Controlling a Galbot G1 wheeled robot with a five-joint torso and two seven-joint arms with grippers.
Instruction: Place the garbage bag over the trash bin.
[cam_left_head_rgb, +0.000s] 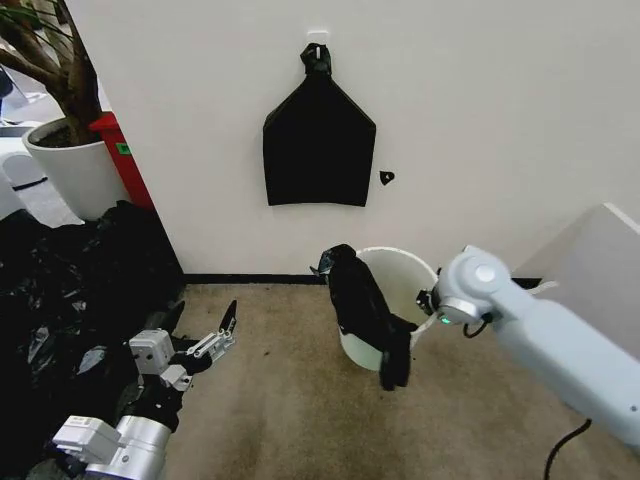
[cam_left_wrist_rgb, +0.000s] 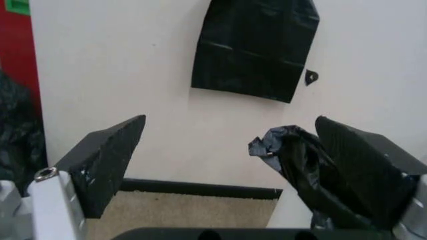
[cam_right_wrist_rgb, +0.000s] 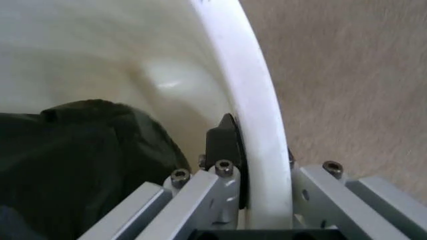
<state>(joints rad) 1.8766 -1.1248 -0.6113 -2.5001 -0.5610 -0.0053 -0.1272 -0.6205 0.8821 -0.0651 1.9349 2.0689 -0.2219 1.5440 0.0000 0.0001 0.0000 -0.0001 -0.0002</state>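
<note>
- Head view shows the trash bin (cam_left_head_rgb: 415, 275) standing on the carpet (cam_left_head_rgb: 290, 400) against the wall, with the garbage bag (cam_left_head_rgb: 362, 310) draped over its rim at about 9 o'clock, one end hanging down the outside.
- My right gripper (cam_right_wrist_rgb: 257, 185) is clamped on the trash bin's rim (cam_right_wrist_rgb: 257, 125), one finger inside, one outside, the garbage bag (cam_right_wrist_rgb: 73, 160) just beside it.
- My left gripper (cam_left_head_rgb: 205, 335) hovers wide open and empty, high over the carpet, well apart from the trash bin at its 9 o'clock.
</note>
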